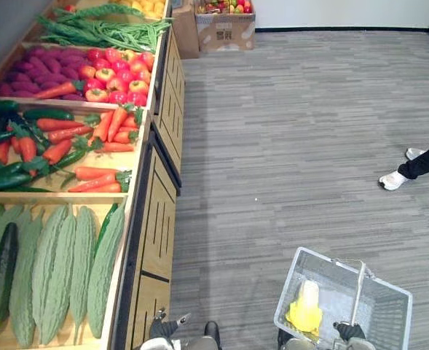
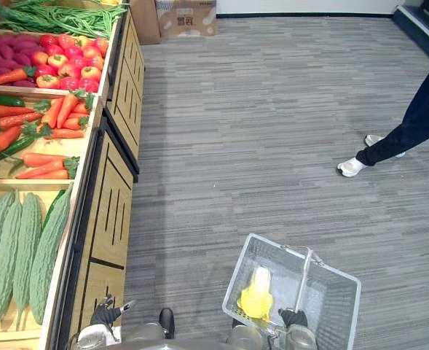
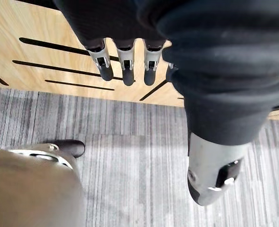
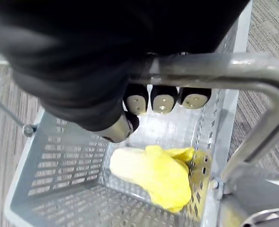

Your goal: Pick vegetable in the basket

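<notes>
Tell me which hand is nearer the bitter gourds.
Left. The left hand hangs open by the stand's front panel, just below the bitter gourds; the right hand grips the basket handle, farther off.

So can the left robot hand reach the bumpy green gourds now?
Probably: nothing covers the gourds, but the left robot hand hangs low beside the stand's wooden front, so it must lift first.

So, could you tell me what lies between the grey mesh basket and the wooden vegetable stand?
Bare grey striped floor, as the left eye view shows.

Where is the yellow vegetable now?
The yellow vegetable lies in the grey basket held by the right hand, lower right in the eye views.
</notes>
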Motion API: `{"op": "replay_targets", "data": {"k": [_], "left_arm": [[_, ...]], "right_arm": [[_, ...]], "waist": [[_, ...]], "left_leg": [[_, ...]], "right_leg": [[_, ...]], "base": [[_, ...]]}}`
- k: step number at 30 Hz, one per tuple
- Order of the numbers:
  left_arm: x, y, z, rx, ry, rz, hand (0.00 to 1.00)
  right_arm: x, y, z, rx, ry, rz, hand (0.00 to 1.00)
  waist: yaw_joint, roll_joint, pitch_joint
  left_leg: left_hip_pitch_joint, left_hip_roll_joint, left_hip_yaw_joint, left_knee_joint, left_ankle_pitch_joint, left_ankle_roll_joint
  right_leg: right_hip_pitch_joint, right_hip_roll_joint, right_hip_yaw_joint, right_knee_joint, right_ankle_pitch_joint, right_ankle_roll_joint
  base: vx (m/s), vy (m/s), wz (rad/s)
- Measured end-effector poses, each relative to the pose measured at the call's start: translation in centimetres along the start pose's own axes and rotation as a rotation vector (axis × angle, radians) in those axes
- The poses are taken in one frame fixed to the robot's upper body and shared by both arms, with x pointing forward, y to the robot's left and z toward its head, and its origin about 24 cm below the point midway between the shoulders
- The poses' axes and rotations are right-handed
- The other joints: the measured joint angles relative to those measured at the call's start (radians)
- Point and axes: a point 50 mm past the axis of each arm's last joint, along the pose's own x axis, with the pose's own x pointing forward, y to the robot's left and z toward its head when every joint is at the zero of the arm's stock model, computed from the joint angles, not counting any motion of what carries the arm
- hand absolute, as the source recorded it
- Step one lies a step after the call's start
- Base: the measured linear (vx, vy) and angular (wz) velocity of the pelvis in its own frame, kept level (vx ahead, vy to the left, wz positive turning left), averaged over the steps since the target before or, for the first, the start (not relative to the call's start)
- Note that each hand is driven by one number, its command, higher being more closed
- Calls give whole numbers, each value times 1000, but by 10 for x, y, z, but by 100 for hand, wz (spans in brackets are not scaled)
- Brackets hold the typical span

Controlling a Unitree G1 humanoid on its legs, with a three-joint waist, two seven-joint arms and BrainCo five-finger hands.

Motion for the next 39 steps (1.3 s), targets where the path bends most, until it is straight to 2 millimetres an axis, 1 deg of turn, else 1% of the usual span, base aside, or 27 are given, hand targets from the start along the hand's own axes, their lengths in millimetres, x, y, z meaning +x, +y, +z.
{"op": "replay_targets", "data": {"k": [1, 3, 5, 9, 12, 15, 18, 20, 21, 22, 23, 24, 25, 26, 27, 28, 29, 30, 31, 32, 33, 34, 35, 36, 37, 38, 39], "left_arm": [[-1, 1, -3, 2, 7, 1, 0], [-1, 0, -4, 7, 11, 0, 0], [-1, 0, -4, 8, 9, -3, 0], [-2, 0, -5, 9, 14, -3, 0], [-2, 1, -8, 17, 23, -2, 0], [-3, 2, -10, 44, 25, -3, 0], [-2, 2, -9, 66, 20, -13, 0], [-2, 2, -9, 73, 20, -18, 0], [-3, 1, -10, 76, 21, -20, 0], [-3, 0, -11, 85, 22, -28, 0], [-3, -1, -10, 90, 19, -33, 0], [-4, -2, -10, 96, 17, -37, 0], [-3, 2, -11, 100, 19, -29, 0], [-4, 4, -14, 103, 29, -24, 0], [-5, 6, -16, 103, 32, -17, 0], [-5, 7, -14, 104, 24, -12, 0], [-5, 8, -14, 105, 26, -10, 0], [-5, 8, -17, 106, 34, -7, 0], [-5, 9, -18, 105, 40, -5, 0], [-5, 10, -18, 100, 47, 0, 0], [-5, 10, -18, 99, 49, 3, 0], [-5, 11, -18, 92, 52, 10, 0], [-4, 11, -18, 83, 56, 13, 0], [-5, 7, -17, 76, 58, 6, 0], [-7, -1, -22, 61, 76, -10, 0], [-8, -5, -23, 59, 74, -23, 0], [-8, -5, -23, 55, 75, -21, 0]], "right_arm": [[0, 3, 3, -4, -18, 11, 100], [-1, 7, 2, 2, -21, 18, 100], [-2, 5, 1, 3, -23, 14, 100], [-4, 3, -6, 30, -1, 9, 100], [-6, 5, -15, 84, 33, -1, 100], [-8, 6, -21, 94, 55, 5, 100], [-8, 4, -23, 122, 71, -9, 100], [-8, 3, -23, 131, 74, -13, 100], [-7, 2, -22, 140, 70, -16, 100], [-6, 2, -17, 146, 52, -19, 100], [-5, 2, -13, 150, 41, -19, 100], [-4, 3, -7, 161, 16, -22, 100], [-4, 2, -6, 175, 7, -27, 100], [-4, 1, -6, 176, 5, -30, 100], [-4, -1, -6, 180, -1, -40, 100], [-5, -3, -9, 176, 5, -45, 100], [-5, -2, -8, 176, 3, -44, 100], [-5, 0, -7, 170, 4, -39, 100], [-5, 1, -7, 164, 5, -33, 100], [-5, 3, -8, 159, 8, -28, 100], [-5, 4, -8, 160, 12, -26, 100], [-5, 4, -9, 161, 18, -24, 100], [-5, 4, -13, 167, 37, -25, 100], [-5, 1, -12, 176, 34, -36, 100], [-4, -5, -11, 192, 37, -56, 100], [-2, -10, -8, 212, 30, -67, 100], [-2, -10, -7, 213, 27, -63, 100]], "waist": [[3, 1, 0], [0, 1, -1], [2, -2, -9], [3, -10, -17], [3, -16, -32], [2, -21, -51], [2, -22, -54], [2, -20, -52], [5, -14, -48], [5, -3, -39], [5, 1, -31], [5, -4, -10], [2, -10, 1], [1, -12, 1], [-1, -18, -1], [2, -25, -4], [2, -26, -4], [3, -24, -4], [4, -24, -4], [5, -27, -5], [6, -29, -6], [7, -34, -5], [3, -35, -7], [1, -13, -8], [3, 23, -17], [2, 51, -26], [2, 51, -26]], "left_leg": [[13, -2, 28, -8, -7, 2], [25, -7, 37, -21, -9, 4], [27, -16, 42, -28, -9, 4], [34, -25, 66, -41, -7, 7], [52, -25, 78, -57, -6, 9], [61, -23, 89, -71, -6, 9], [65, -26, 91, -71, -7, 9], [78, -22, 94, -71, -7, 9], [93, -12, 97, -70, -9, 13], [111, 1, 104, -68, -20, 20], [121, 7, 110, -68, -23, 22], [147, 7, 123, -69, -36, 29], [177, -1, 128, -69, -52, 47], [186, -3, 130, -70, -55, 50], [201, -5, 129, -70, -59, 50], [200, -1, 129, -71, -61, 49], [197, 5, 129, -71, -61, 48], [192, 20, 132, -71, -64, 42], [187, 31, 136, -70, -69, 30], [187, 43, 142, -69, -81, 11], [190, 49, 145, -68, -87, -2], [200, 55, 148, -68, -100, -24], [222, 78, 146, -69, -121, -60], [226, 103, 141, -73, -127, -70], [229, 136, 136, -77, -114, -79], [232, 162, 97, -68, -75, -108], [229, 176, 57, -37, -47, -111]], "right_leg": [[-3, -2, 24, 3, 4, 7], [-4, -7, 30, 4, 7, 11], [-14, -14, 39, 5, 10, 17], [-22, -22, 57, 9, 15, 25], [-20, -17, 73, 5, 15, 25], [-19, -11, 80, -4, 17, 26], [-18, -9, 78, -1, 17, 26], [-25, -4, 76, 29, 16, 25], [-52, 4, 76, 100, 7, 10], [-103, 7, 74, 221, -4, -4], [-135, 5, 71, 300, -5, -6], [-194, -12, 59, 451, -6, -8], [-237, -55, 34, 565, -7, -9], [-246, -74, 9, 599, -12, -18], [-250, -107, -44, 608, -29, -37], [-261, -131, -91, 560, -29, -40], [-265, -136, -113, 516, -24, -39], [-267, -136, -151, 412, -14, -25], [-266, -136, -171, 328, 9, -26], [-265, -136, -190, 219, 52, -21], [-265, -136, -199, 173, 73, -17], [-262, -136, -202, 114, 98, -7], [-254, -125, -198, 92, 197, -16], [-250, -103, -199, 111, 211, -22], [-266, -70, -206, 171, 145, -24], [-297, -65, -207, 268, 78, -40], [-298, -69, -214, 320, 48, -40]], "base": [[-11, 74, -48], [-33, 56, -24], [-47, 52, -11], [-12, 48, -13], [33, 10, -16], [50, -5, -11], [59, 8, -5], [24, 2, -15], [-11, -6, -35], [-27, 1, -39], [-74, 6, -37], [-117, 18, -26], [-107, 10, -16], [-56, 27, 1], [34, 30, 8], [61, 25, 6], [147, -24, -1], [176, -59, -6], [323, -146, -14], [232, -116, -15], [311, -169, -18], [374, -224, -6], [456, -280, 2], [411, -247, 11], [398, -173, 6], [515, -254, 1], [608, -334, 11]]}}
